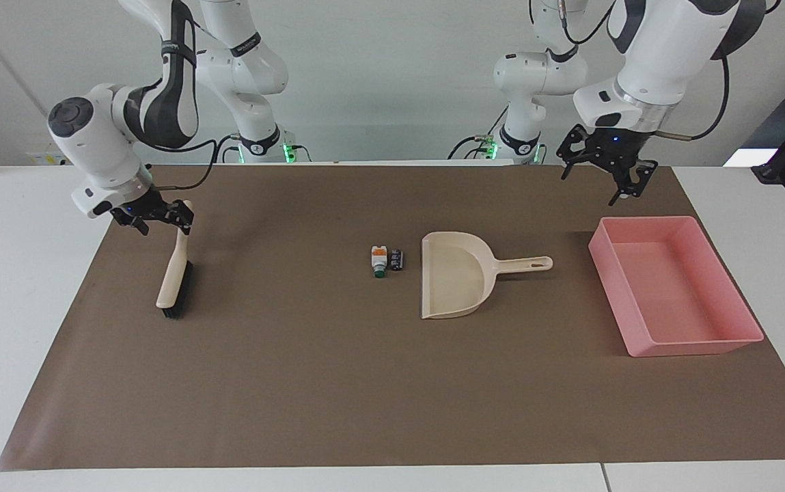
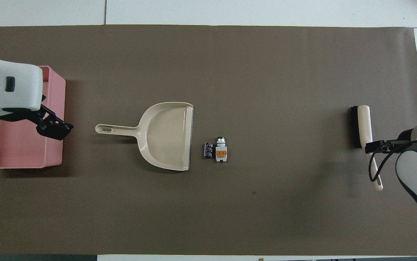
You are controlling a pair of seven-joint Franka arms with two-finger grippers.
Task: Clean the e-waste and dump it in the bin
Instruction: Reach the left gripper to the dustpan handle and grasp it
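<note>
The e-waste consists of two small pieces lying side by side on the brown mat: a white switch part (image 1: 379, 260) with an orange label and a green tip, and a dark cylindrical capacitor (image 1: 397, 259) with pale markings. They are touching or nearly so, and they lie just beside the open lip of the cream dustpan (image 1: 453, 275), toward the right arm's end of the desk (image 1: 23, 287). The dustpan's mouth is turned toward the pieces and its handle points toward the pink bin (image 1: 720, 342), an arrangement judged to suit a short sweep into the pan followed by a carry to the bin.

Nothing is seen inside the dustpan, and nothing inside the bin where its floor shows; in the overhead view part of the bin is covered by the left arm.

The hand brush (image 1: 175, 280) lies well apart from the pieces, at the right arm's end of the mat, bristles down on one side and handle pointing toward the robots. The right end effector (image 1: 153, 216) is low over the neck of that handle, its fingers spread and apparently astride the handle, with no grip closed on it; actual contact cannot be told. A brush pickup is judged to be the step in hand.

The left end effector (image 1: 604, 171) hangs in the air over the mat between the dustpan handle and the bin, fingers spread wide and nothing held. None of the sweeping or dumping appears done yet.
</note>
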